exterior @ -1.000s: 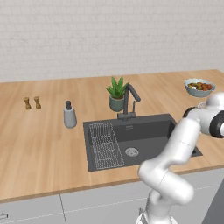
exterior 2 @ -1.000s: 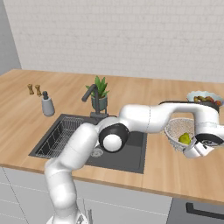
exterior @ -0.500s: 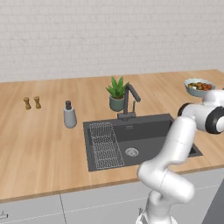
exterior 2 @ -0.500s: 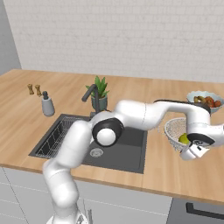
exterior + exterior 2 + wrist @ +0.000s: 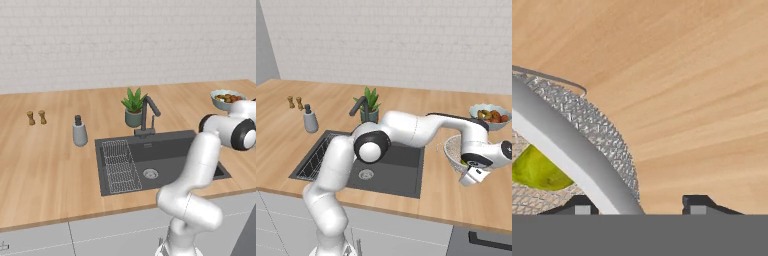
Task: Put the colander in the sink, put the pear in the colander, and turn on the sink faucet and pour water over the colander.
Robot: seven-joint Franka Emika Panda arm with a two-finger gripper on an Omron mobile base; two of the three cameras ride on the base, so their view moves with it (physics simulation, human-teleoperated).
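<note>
i see the sink (image 5: 401,165) left of my arm, the colander (image 5: 453,150) on the counter (image 5: 456,200) to its right, the pear (image 5: 537,170) inside it. my gripper (image 5: 637,206) straddles the colander's rim, one fingertip either side, not visibly clamped. the fruit bowl (image 5: 489,116) sits beyond.

The colander (image 5: 454,150) (pear (image 5: 537,170) inside) sits on the counter (image 5: 456,195) right of the sink (image 5: 401,172).

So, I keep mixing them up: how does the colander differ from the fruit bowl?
The colander is see-through wire mesh; the fruit bowl is solid grey-blue. The colander holds one yellow-green pear; the bowl holds red and orange fruit. The gripper straddles the colander's rim; the bowl stands untouched. Both are round and sit on the wooden counter.
</note>
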